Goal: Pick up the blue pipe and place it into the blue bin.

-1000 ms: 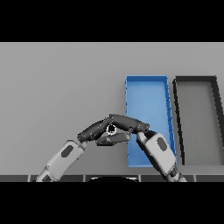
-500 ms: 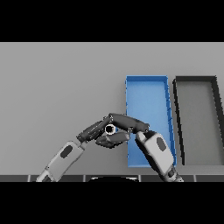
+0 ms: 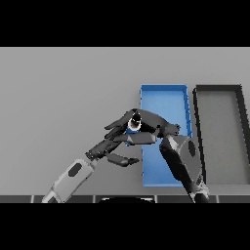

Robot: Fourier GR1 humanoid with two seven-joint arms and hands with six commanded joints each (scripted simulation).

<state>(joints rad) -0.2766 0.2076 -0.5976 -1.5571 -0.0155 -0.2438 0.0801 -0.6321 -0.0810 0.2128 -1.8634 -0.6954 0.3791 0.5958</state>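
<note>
The blue pipe (image 3: pixel 132 127) is small, and only its open end and a bit of blue show between dark fingers. My right hand (image 3: pixel 155 126) is shut on it, fingers curled round it, just left of the blue bin's left wall. The blue bin (image 3: pixel 164 89) is a long open tray lying right of centre; my right forearm crosses its near half. My left hand (image 3: pixel 108 145) reaches in from the lower left. Its fingers are straight and lie just under and beside the right hand and the pipe.
A dark grey bin (image 3: pixel 218 89) of the same shape stands right beside the blue one, at the far right. The grey table (image 3: pixel 63 93) spreads to the left and behind.
My right hand has risen and shifted to the right with the pipe. The pipe is now at the blue bin's left wall, farther from the near edge.
</note>
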